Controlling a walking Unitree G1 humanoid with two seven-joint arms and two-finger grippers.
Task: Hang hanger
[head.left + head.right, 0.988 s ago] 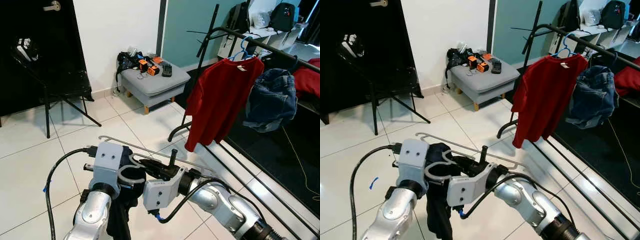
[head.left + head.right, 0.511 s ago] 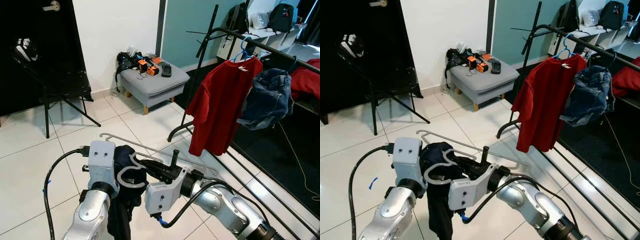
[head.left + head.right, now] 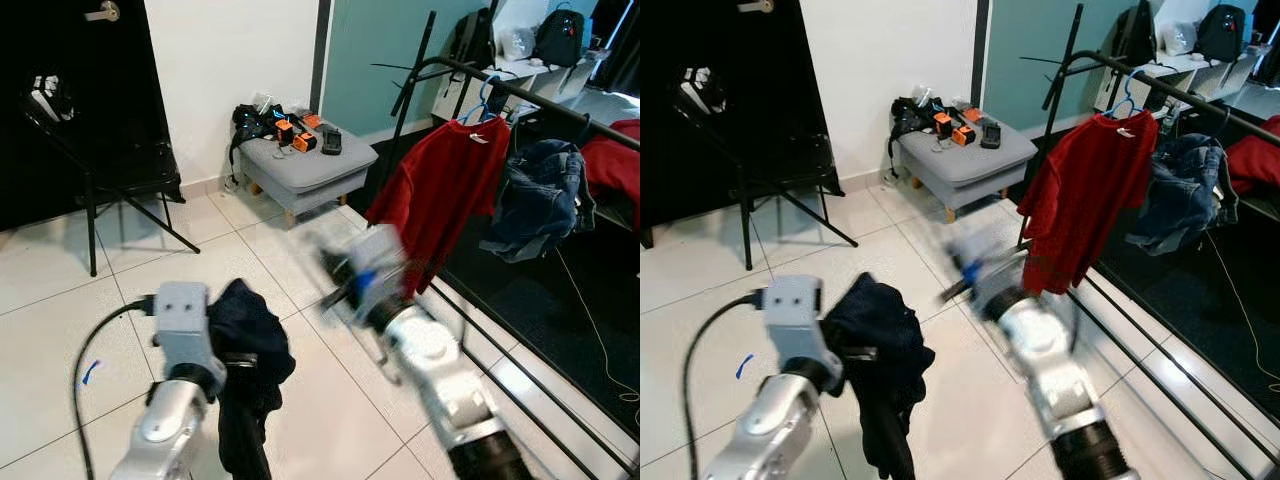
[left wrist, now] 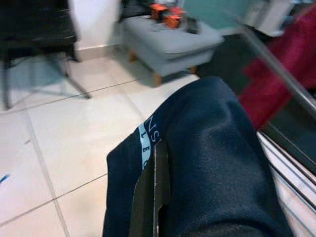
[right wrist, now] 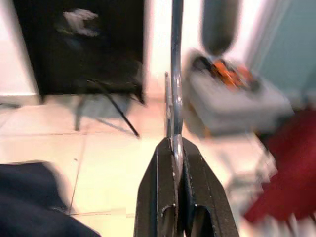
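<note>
The right gripper (image 5: 174,148) pinched the grey hanger (image 5: 175,89), held up near the red shirt (image 3: 440,190) on the clothes rack (image 3: 530,95) to the right. The left gripper (image 4: 154,163) was pressed together on a dark garment (image 3: 245,345) hanging over the near tiled floor (image 3: 60,300).

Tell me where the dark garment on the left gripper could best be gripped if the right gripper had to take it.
Probably the rounded top fold of the dark garment, approached from the robot's right side. There it bunches over the left gripper, while the rest hangs limp below. The right gripper is shut on the hanger.
</note>
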